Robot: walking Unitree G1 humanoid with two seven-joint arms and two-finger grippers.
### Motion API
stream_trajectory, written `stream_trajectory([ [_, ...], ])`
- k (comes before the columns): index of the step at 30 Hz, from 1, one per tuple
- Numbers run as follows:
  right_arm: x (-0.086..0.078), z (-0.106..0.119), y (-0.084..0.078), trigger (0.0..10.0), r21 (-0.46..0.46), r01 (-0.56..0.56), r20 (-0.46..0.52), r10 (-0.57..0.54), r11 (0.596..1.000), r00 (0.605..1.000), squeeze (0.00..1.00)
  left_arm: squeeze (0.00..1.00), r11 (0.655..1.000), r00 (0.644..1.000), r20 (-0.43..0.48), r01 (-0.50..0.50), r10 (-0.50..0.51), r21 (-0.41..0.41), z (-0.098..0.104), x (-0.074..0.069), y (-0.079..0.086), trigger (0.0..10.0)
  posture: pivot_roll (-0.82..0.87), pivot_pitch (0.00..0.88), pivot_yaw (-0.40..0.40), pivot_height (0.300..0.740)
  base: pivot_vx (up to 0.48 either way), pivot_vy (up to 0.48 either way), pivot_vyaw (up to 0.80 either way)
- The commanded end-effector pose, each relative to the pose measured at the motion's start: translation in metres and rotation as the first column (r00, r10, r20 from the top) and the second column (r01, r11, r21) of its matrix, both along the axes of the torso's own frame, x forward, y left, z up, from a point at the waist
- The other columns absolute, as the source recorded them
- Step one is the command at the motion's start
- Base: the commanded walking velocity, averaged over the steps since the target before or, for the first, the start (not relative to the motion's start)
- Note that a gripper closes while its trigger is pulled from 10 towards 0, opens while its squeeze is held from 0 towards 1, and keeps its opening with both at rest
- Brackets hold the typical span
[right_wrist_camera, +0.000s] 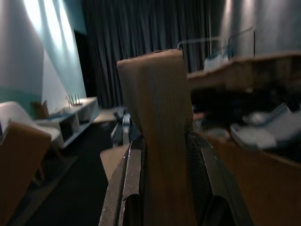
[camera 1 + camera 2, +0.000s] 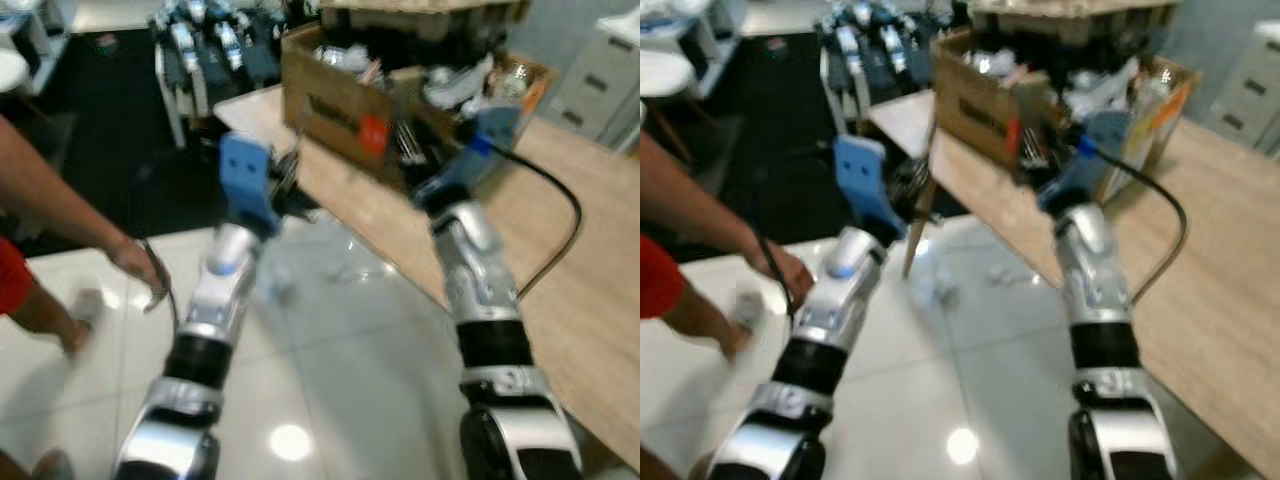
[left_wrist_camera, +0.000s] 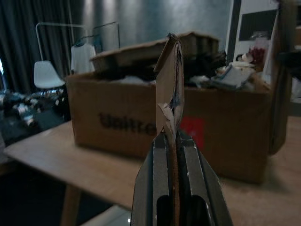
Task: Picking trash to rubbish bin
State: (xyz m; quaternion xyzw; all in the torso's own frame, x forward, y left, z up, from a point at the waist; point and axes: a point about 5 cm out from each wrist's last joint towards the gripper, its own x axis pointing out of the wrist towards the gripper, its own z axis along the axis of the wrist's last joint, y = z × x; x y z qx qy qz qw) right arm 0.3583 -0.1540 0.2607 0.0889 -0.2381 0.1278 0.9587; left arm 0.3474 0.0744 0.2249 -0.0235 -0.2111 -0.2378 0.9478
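Note:
A brown cardboard box [image 2: 335, 100] heaped with trash stands on the corner of a wooden table [image 2: 570, 240]. My left gripper [image 3: 171, 134] is shut on a thin, torn cardboard strip [image 3: 170, 80] and is held up just short of the box. The strip [image 2: 918, 215] sticks up from the left gripper [image 2: 912, 185] in the right eye view. At the box's front wall, my right gripper [image 1: 164, 136] is shut on a wider folded cardboard piece [image 1: 157, 94]. The head views are blurred.
A person's hand [image 2: 140, 265] behind a dark cable reaches in from the left, with a foot [image 2: 80, 325] on the glossy white floor. Crumpled clear plastic [image 2: 350, 265] lies on the floor by the table. A grey drawer cabinet [image 2: 605, 70] stands at the far right.

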Motion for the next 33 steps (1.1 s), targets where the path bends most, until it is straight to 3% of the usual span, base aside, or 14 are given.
stream_trajectory([
  [1, -0.001, 0.001, 0.01, 10.0, -0.001, -0.033, 0.001, 0.033, 0.999, 0.999, 0.0, 0.0, 1.0, 1.0, -0.004, -0.02, 0.02, -0.002, 0.0, 0.001, 0.007, 10.0, -0.05, 0.065, -0.004, 0.74, 0.319, 0.0, 0.0],
  [14, -0.003, -0.002, 0.015, 10.0, -0.027, -0.047, -0.02, 0.047, 0.999, 0.999, 0.0, 0.0, 0.999, 0.999, -0.011, -0.044, 0.044, -0.021, 0.001, 0.004, 0.014, 10.0, -0.06, 0.066, -0.007, 0.74, 0.348, 0.0, 0.0],
  [17, -0.003, -0.001, 0.015, 10.0, -0.027, -0.048, -0.019, 0.048, 0.998, 0.999, 0.0, 0.0, 0.999, 0.999, -0.007, -0.041, 0.041, -0.026, 0.003, 0.003, 0.014, 10.0, -0.06, 0.067, -0.008, 0.74, 0.361, 0.0, -0.8],
  [24, -0.009, 0.021, 0.007, 10.0, -0.034, -0.055, 0.059, 0.057, 0.998, 0.997, 0.0, 0.0, 0.998, 0.999, 0.04, -0.019, 0.022, -0.064, 0.019, 0.002, 0.013, 10.0, -0.06, 0.062, -0.008, 0.74, 0.363, 0.0, -0.8],
  [27, -0.013, 0.033, 0.004, 10.0, -0.033, -0.052, 0.096, 0.055, 0.998, 0.994, 0.0, 0.0, 0.998, 0.998, 0.052, -0.014, 0.017, -0.067, 0.023, 0.001, 0.012, 10.0, -0.06, 0.058, -0.01, 0.74, 0.364, 0.0, 0.0],
  [29, -0.018, 0.053, -0.003, 10.0, -0.031, -0.039, 0.152, 0.043, 0.999, 0.987, 0.0, 0.0, 0.997, 0.998, 0.066, -0.005, 0.01, -0.071, 0.027, 0.0, 0.011, 10.0, -0.06, 0.054, -0.011, 0.74, 0.364, 0.0, -0.4],
  [33, -0.019, 0.055, -0.004, 10.0, -0.031, -0.037, 0.159, 0.041, 0.999, 0.986, 0.0, 0.0, 0.997, 0.998, 0.068, -0.004, 0.009, -0.071, 0.027, 0.0, 0.011, 10.0, -0.06, 0.054, -0.011, 0.74, 0.364, 0.0, -0.8],
])
